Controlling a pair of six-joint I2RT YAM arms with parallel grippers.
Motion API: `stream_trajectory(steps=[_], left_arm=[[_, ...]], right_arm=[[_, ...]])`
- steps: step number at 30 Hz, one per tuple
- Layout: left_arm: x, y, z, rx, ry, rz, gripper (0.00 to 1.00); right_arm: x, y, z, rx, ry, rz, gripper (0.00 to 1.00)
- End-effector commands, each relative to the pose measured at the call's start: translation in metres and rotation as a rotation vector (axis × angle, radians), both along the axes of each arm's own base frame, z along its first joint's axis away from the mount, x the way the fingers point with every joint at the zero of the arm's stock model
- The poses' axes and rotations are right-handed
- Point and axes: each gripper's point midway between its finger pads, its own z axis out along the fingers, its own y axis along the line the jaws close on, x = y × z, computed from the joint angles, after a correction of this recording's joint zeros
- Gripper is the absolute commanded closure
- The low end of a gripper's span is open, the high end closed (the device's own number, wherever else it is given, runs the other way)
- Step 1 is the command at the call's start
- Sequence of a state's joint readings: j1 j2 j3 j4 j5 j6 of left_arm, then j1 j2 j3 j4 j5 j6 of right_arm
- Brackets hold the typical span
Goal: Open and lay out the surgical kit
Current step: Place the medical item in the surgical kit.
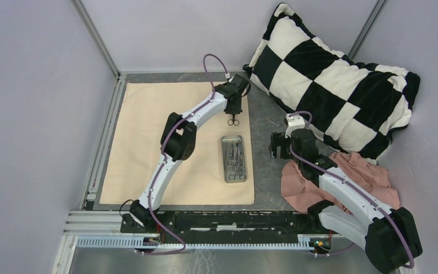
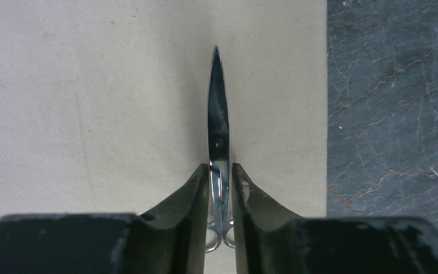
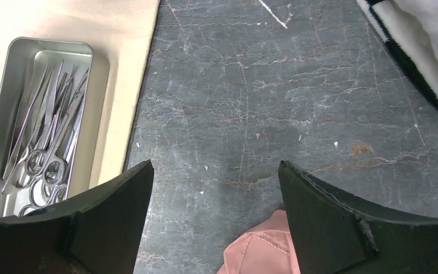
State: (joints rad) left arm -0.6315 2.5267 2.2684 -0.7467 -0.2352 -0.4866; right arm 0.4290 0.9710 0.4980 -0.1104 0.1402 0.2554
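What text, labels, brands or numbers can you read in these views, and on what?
None. No text shows on the beige cloth wrap, metal tray, its instruments, the scissors in the left hand, the open right hand, checkered pillow or pink cloth.

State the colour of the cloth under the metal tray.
The cloth is plain beige, with no pattern; the top external view shows it best.
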Motion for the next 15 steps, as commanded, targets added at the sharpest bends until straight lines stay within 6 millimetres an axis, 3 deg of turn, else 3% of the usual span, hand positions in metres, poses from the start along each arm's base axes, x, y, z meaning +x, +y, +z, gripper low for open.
stream_trajectory(steps=[1,4,8,12,15], left_arm=[[0.008,-0.002,0.019,-0.030,-0.024,-0.034,0.65],[0.006,0.000,0.042,-0.055,-0.038,-0.038,0.54],[-0.008,0.002,0.099,-0.112,-0.087,-0.063,0.47],[-0.038,0.026,0.148,-0.145,-0.158,-0.074,0.39],[-0.071,0.045,0.172,-0.187,-0.208,-0.106,0.33]], right_arm=[[0.005,0.010,0.006,0.019,-0.008,0.046,0.13],[0.004,0.019,0.005,0.033,0.011,0.093,0.13],[0.000,0.034,0.004,0.058,0.035,0.170,0.15],[-0.004,0.061,0.006,0.070,0.062,0.249,0.20],[-0.008,0.088,0.004,0.075,0.102,0.293,0.24]])
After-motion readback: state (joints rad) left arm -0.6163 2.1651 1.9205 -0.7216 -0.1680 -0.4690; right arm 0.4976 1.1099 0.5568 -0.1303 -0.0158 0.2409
